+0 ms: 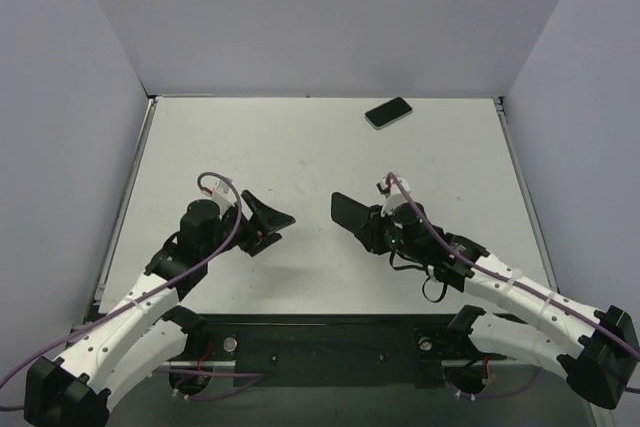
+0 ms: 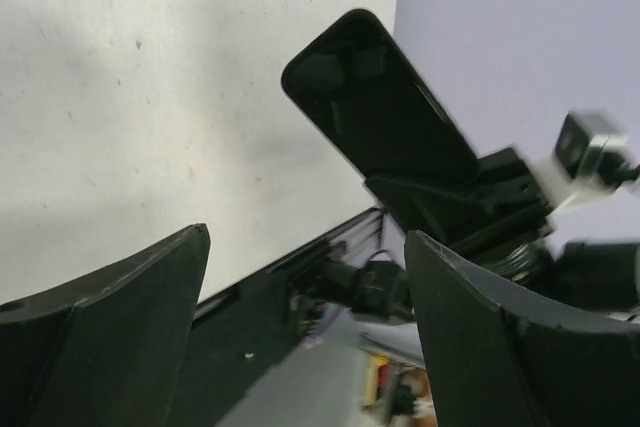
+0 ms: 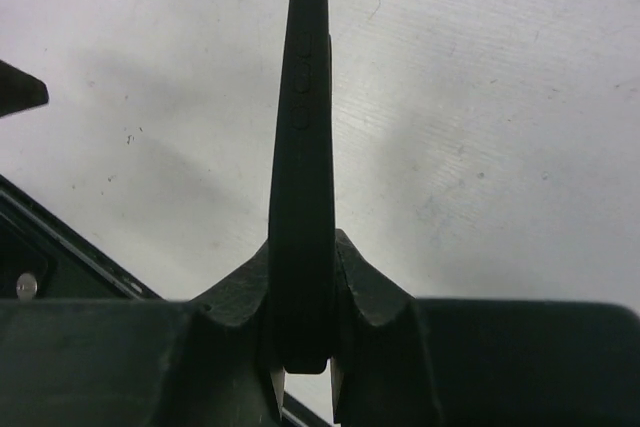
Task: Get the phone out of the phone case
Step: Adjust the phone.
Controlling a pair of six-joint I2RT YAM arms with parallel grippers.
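My right gripper is shut on the lower end of a black cased phone and holds it above the table, pointing left. In the right wrist view the phone stands edge-on between my gripper's jaws, with side-button ridges showing. In the left wrist view its glossy dark face shows at upper centre. I cannot tell phone from case on it. My left gripper is open and empty, facing the phone across a short gap.
A second dark phone-shaped thing with a light rim lies flat near the table's far edge, right of centre. Grey walls close off the table at the back and sides. The black base rail runs along the near edge.
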